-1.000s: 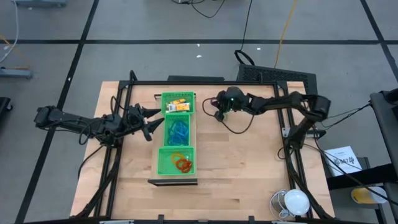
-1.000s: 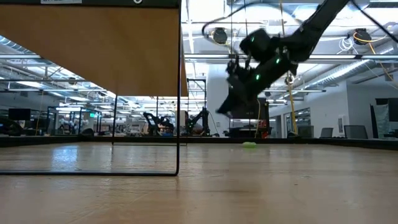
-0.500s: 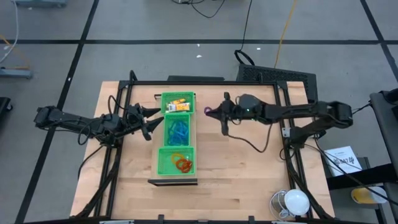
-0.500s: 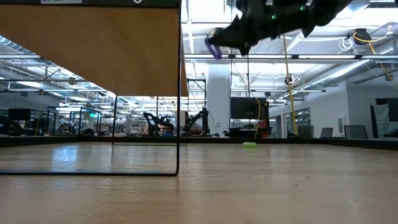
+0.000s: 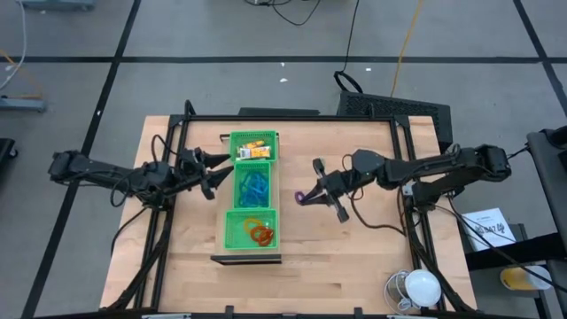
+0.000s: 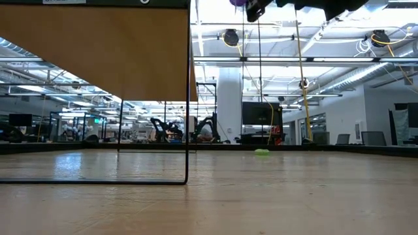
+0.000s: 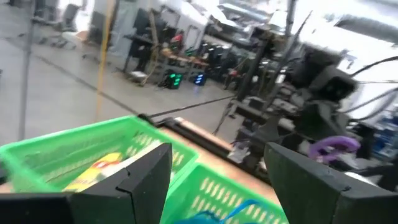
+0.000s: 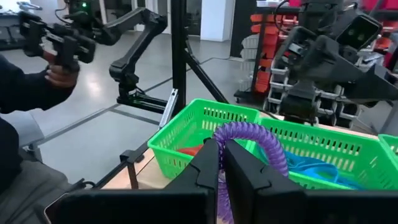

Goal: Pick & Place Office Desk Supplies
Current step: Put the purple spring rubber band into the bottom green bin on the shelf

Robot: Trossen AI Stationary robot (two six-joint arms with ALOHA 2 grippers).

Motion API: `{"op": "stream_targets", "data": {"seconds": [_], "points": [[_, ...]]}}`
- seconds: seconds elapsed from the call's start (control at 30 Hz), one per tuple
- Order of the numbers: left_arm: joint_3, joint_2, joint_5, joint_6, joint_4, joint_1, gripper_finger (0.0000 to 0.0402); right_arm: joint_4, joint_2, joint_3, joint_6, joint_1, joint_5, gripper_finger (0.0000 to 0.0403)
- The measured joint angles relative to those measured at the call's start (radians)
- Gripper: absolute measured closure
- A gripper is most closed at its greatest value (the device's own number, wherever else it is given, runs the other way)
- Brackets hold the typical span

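**Purple loop held by a thin pinch, tray not yet reached**

While the right gripper (image 5: 310, 195) hangs above bare table just right of the green three-compartment tray (image 5: 252, 200), the high view shows a purple loop (image 5: 299, 198) pinched at its tip. The left gripper (image 5: 211, 173) waits at the tray's left edge beside the middle compartment, fingers spread and empty. Yellow-orange pieces (image 5: 254, 145) fill the far compartment, blue loops (image 5: 254, 185) the middle, orange-red loops (image 5: 260, 234) the near one. Since no compartment visibly holds purple, the loop could easily end up in the wrong one.

From table height, the right gripper (image 6: 251, 5) and the purple loop (image 6: 237, 2) show only at the top edge, well above the wood. A release from that height would likely let so light a loop bounce or roll off target.

Looking through the left wrist camera, the left gripper (image 7: 217, 180) stands apart above the tray wall (image 7: 74, 143), with the purple loop (image 7: 334, 145) farther off. If both arms close on the tray together, they could collide.

On the right wrist camera, the right gripper (image 8: 220, 163) is clamped together on the coiled purple loop (image 8: 258, 144), most of which juts free toward the tray (image 8: 205, 121). Such a narrow hold could slip, or the springy coil could snag the tray wall or cling at release.
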Motion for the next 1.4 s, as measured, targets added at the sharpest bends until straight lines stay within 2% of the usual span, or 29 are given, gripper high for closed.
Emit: {"op": "stream_targets", "data": {"seconds": [0.17,0.3,0.43,0.6,0.8,0.97,1.2,1.4], "points": [[0.0,0.106,0.126,0.08,0.192,0.0,0.0135,0.006,0.0,0.0,-0.008,0.018,0.007,0.0397],[0.017,0.229,0.186,0.121,0.32,0.0,0.0135,0.015,0.0,0.0,-0.012,0.018,0.007,0.0397],[0.107,0.333,0.221,0.178,0.291,-0.015,0.0135,0.014,0.0,0.0,-0.012,0.018,0.01,0.0397],[0.282,0.468,0.286,0.303,0.175,-0.045,0.0135,0.024,0.0,0.0,-0.012,0.018,0.009,0.0397],[0.464,0.636,0.296,0.412,0.1,-0.065,0.0135,0.089,0.0,0.0,-0.008,0.018,0.006,0.0397],[0.571,0.759,0.293,0.469,0.103,-0.062,0.0135,0.103,0.0,0.0,0.0,0.018,0.006,0.0397],[0.665,0.878,0.279,0.521,0.106,-0.035,0.0135,0.115,0.0,0.0,0.0,0.039,0.006,0.0397],[0.682,0.894,0.213,0.537,0.109,-0.016,0.0135,0.11,0.0,0.0,0.0,0.06,0.006,0.0397]]}}
